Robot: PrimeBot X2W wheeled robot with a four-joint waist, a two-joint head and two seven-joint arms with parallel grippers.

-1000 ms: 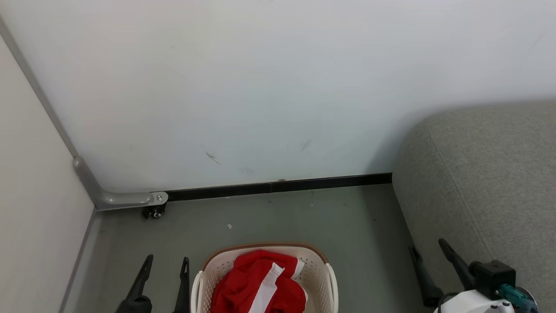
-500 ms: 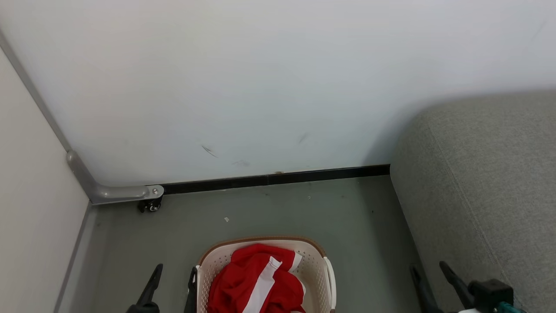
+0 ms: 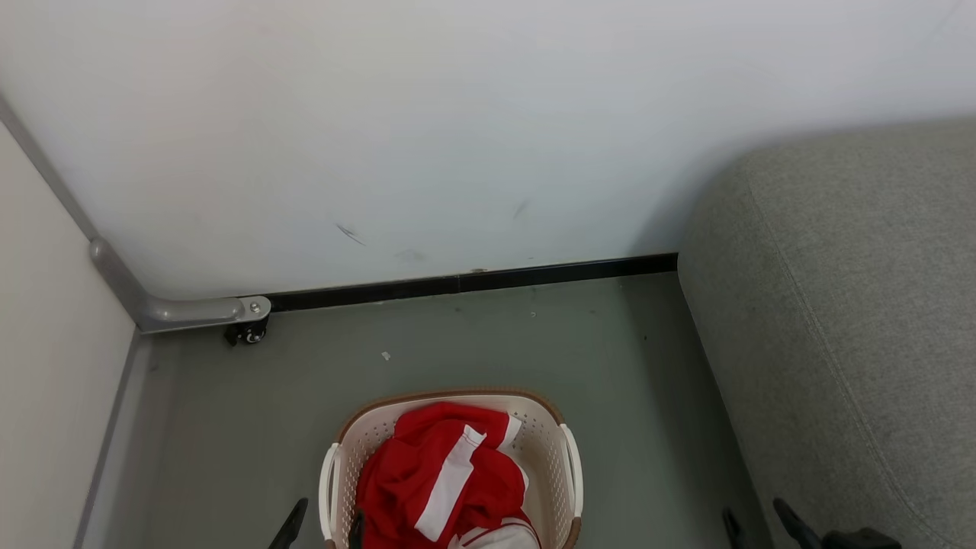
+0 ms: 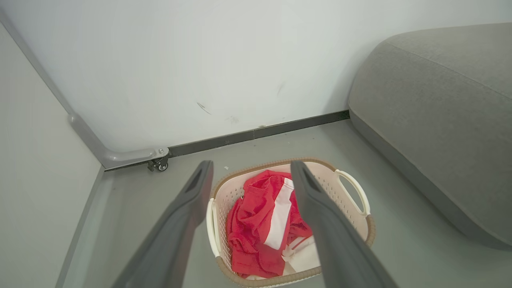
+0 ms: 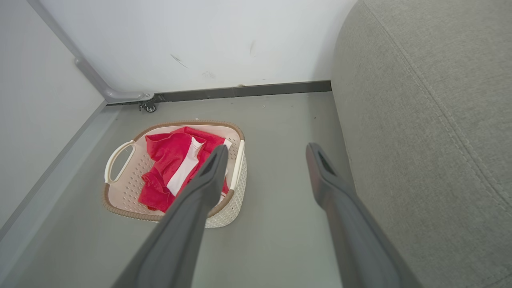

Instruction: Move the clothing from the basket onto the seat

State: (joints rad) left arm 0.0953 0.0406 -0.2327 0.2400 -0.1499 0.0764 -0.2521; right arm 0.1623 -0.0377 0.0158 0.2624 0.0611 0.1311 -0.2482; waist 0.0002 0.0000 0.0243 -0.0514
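Crumpled bright red sports clothing with white trim (image 3: 404, 480) lies heaped inside the oval cream perforated plastic basket with a brown rim (image 3: 545, 450). The basket stands on the grey floor (image 3: 229, 427) at 6 o'clock in the head view. The large grey woven-fabric sofa (image 3: 854, 305) sits at 3 to 5 o'clock, apart from the basket. The left pincer (image 4: 251, 168) hangs above the basket, spread wide and empty. The right pincer (image 5: 268, 150), equally wide and empty, hangs over the floor between basket and sofa.

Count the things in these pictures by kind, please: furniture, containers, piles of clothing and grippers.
Sofa: 1
Basket: 1
Pile of red clothing: 1
Grippers: 2, the left gripper and the right gripper, both open
Total: 5
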